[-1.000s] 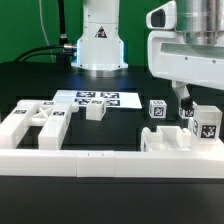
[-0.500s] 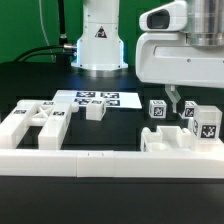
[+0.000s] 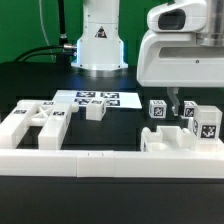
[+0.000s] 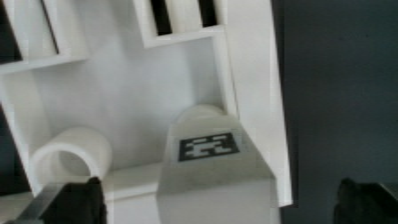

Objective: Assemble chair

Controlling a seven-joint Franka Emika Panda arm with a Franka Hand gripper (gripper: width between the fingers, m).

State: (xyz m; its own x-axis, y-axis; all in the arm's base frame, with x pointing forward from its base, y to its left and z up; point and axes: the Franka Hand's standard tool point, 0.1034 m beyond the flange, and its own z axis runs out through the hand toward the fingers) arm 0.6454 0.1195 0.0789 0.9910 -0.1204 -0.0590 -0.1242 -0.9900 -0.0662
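Observation:
The chair lies in loose white tagged pieces. At the exterior view's left is a large slotted piece (image 3: 35, 122). A small block (image 3: 95, 111) sits mid-table and a cube (image 3: 157, 110) further right. At the right are a tagged block (image 3: 204, 122) and a chunky piece (image 3: 168, 141). My gripper (image 3: 176, 102) hangs over this right group. In the wrist view, the gripper (image 4: 217, 205) is open. Its fingertips (image 4: 71, 202) stand wide on either side of a white slotted slab (image 4: 107, 80) with a tagged leg (image 4: 210, 150). The jaws grip nothing.
A long plain white rail (image 3: 90, 160) runs along the front of the table. The marker board (image 3: 96, 98) lies flat before the arm's base (image 3: 99, 45). The tabletop is black, with cables at the back left.
The gripper has turned in place, over the right group of pieces. The pieces have not moved.

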